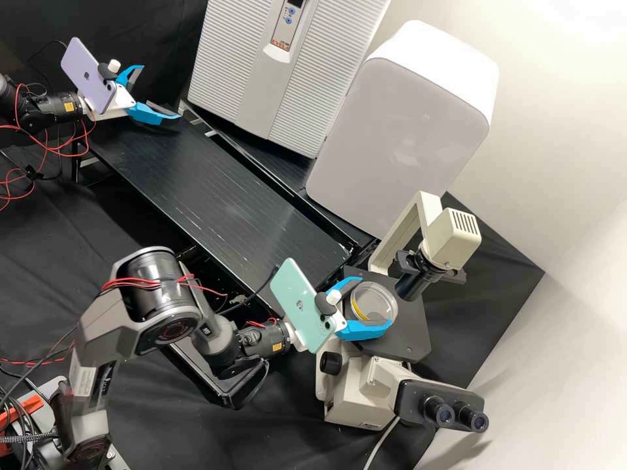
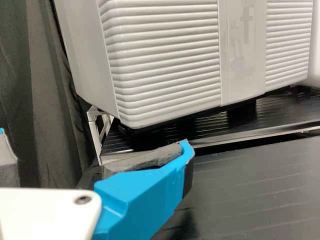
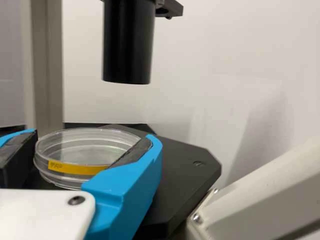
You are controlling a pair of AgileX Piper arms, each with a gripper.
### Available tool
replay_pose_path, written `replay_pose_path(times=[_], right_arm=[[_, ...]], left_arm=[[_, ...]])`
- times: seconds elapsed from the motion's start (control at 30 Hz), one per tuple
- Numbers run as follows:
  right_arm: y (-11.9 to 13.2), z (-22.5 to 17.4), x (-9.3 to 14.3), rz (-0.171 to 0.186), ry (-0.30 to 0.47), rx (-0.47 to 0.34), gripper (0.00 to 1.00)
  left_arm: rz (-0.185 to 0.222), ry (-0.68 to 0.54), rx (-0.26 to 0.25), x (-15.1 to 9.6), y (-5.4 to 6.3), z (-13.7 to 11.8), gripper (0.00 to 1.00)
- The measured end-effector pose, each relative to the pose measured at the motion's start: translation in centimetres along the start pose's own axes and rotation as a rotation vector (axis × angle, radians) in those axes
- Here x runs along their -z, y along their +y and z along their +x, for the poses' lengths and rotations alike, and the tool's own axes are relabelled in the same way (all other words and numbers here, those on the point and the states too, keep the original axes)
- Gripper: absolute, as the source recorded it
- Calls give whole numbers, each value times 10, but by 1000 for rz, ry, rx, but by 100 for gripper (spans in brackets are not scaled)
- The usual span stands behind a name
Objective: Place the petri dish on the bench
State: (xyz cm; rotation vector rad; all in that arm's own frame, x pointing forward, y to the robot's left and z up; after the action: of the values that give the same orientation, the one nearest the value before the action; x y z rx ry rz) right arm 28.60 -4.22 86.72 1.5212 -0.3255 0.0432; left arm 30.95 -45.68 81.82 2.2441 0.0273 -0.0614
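The black bench is the biggest thing, running slantwise across the high view. At its far long edge stand 2 large units: a white one with rounded corners, towards the bench's right end, and a ribbed grey cabinet, towards its left end. The high view gives the cabinet's control panel; the left wrist view gives a pale frame below 1 lower corner of it.

Just beside the bench's right end is the cream microscope, with 2 eyepieces in the high view. Its dark stage has cut corners; the right wrist view looks low across it, with the black tube hanging above.

The left gripper is over the bench's left end, its 2 blue fingers spread wide with nothing between them. The right gripper is over the microscope stage, its 2 fingers gripping the petri dish by opposite sides. A purple phone and a green phone are mounted on the arms.

The clear petri dish is at the stage edge nearest the right arm, off the bench. Whether it touches the stage, I cannot tell. The right wrist view shows writing on its yellow label.
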Motion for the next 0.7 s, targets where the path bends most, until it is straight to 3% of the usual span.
replay_pose_path(times=[0.17, 0.47, 0.7], right_arm=[[-4, -17, 14, 33, 74, 47, 0], [-24, -50, 44, 17, 243, 179, 0], [-33, -63, 56, 14, 303, 232, 0]], left_arm=[[0, 0, 0, 0, 0, 0, 100], [0, 0, 0, 0, 0, 0, 100], [0, 0, 0, 0, 0, 0, 100]])
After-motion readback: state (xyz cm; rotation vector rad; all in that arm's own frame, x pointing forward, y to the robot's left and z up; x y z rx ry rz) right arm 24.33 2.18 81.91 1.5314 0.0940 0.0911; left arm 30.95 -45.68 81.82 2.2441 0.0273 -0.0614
